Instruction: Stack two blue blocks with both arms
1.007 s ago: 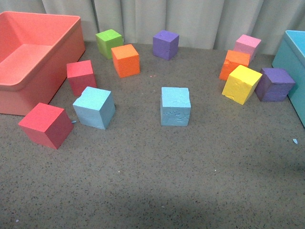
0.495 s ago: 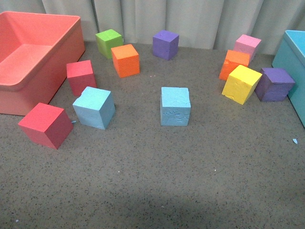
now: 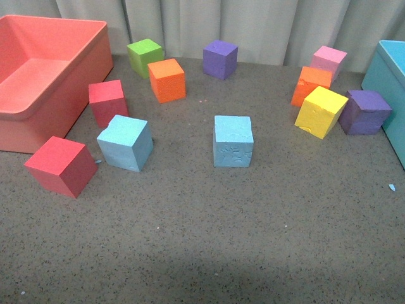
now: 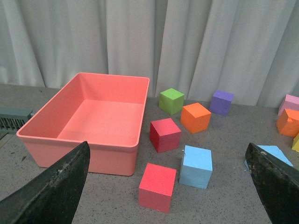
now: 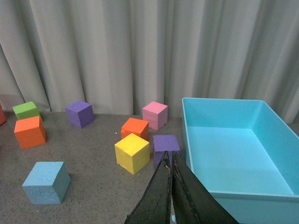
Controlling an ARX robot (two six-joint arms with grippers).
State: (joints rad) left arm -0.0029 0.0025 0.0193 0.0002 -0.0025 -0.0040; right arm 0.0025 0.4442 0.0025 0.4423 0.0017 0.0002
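The smoother sky-blue foam cube [image 3: 125, 142] is recorded near a red foam cube [image 3: 60, 164], and the pitted sky-blue foam cube [image 3: 233, 140] mid-table, well apart and unstacked. The left gripper [image 4: 167, 145] is spread wide, the right gripper [image 5: 169, 157] pressed together and empty; opposite flat faces should be squared to and squeezed lightly. No displacement from the earlier front view is noted.

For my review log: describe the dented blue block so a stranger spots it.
Between the salmon bin on the left and the teal bin on the right, one cube stands alone in the middle: the dented blue block. Unlike the smoother blue block beside the red cubes, its front face is pitted.
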